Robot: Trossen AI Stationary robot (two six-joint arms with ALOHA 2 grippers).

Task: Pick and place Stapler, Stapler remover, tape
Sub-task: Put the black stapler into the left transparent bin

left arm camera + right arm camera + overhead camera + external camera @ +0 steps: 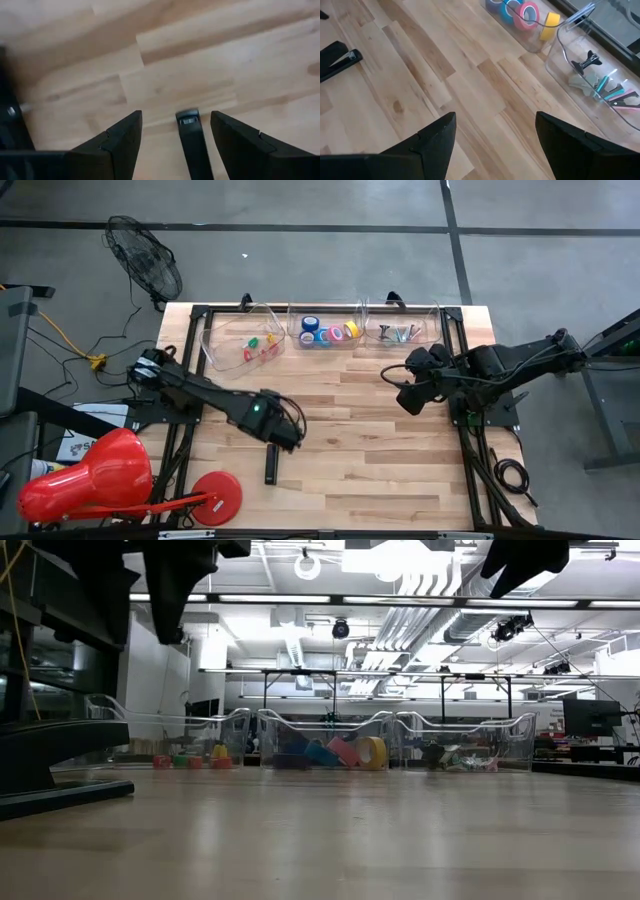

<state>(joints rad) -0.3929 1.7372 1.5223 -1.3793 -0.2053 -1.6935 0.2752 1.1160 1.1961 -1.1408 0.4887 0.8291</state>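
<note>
A black stapler [270,466] lies flat on the wooden table, left of the middle and toward the near edge. My left gripper [276,444] hovers above its far end and points down. It is open, with one finger on either side of the stapler's end [189,120], touching nothing. My right gripper [402,392] waits open above the table's right half. The tape rolls [329,332], blue, pink and yellow, lie in the middle clear bin [530,46]. Small red, green and yellow pieces [257,346] lie in the left bin; I cannot tell whether they are stapler removers.
Three clear bins stand in a row along the far edge; the right one [570,75] holds black clips and small coloured tools. The round base of a red lamp sits at the near left corner. Bare wood [370,450] spreads between the arms.
</note>
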